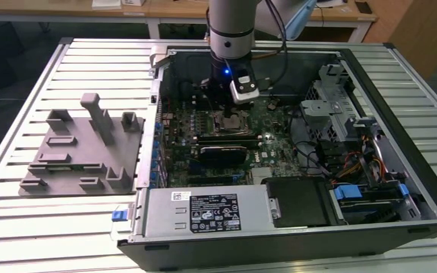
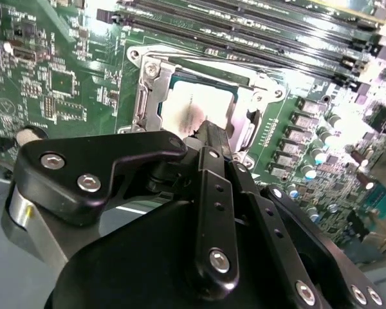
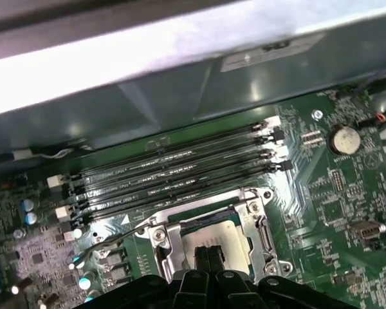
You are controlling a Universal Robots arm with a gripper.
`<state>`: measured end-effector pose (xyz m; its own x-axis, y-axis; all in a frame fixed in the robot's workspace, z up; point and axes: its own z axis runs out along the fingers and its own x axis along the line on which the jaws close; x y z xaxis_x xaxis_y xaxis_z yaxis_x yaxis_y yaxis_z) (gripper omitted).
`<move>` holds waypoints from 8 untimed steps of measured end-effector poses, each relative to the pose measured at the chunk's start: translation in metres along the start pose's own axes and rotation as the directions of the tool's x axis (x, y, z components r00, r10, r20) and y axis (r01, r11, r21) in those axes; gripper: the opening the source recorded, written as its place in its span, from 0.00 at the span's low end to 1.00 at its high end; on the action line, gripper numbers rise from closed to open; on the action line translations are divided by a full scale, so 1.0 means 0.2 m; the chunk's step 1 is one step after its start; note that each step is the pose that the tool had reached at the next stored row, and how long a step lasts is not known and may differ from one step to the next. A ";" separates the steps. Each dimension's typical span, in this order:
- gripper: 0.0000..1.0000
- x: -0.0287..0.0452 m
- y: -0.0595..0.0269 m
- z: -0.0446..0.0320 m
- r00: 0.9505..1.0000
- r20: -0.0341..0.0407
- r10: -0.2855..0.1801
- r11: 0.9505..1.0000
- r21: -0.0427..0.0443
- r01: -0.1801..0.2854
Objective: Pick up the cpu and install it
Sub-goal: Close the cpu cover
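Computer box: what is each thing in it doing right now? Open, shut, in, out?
Black metal computer case: lying flat, side open.
Silvery-white square cpu: lying flat inside the metal-framed motherboard socket.
Robot's black gripper: fingers shut, tips over the cpu.
Small blue light on the arm: lit.

Grey tray (image 1: 66, 173), open computer case (image 1: 203, 253), motherboard (image 1: 277, 132)
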<state>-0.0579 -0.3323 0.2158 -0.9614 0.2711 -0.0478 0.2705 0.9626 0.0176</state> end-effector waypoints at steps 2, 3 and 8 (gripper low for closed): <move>0.11 0.000 0.000 0.000 1.000 0.000 -0.004 1.000 0.000 0.004; 0.11 0.000 0.000 0.000 1.000 0.000 -0.004 1.000 0.000 0.004; 0.11 -0.002 0.001 0.002 1.000 -0.022 -0.004 1.000 0.011 0.004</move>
<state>-0.0575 -0.3323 0.2155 -0.9633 0.2672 -0.0255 0.2671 0.9636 0.0068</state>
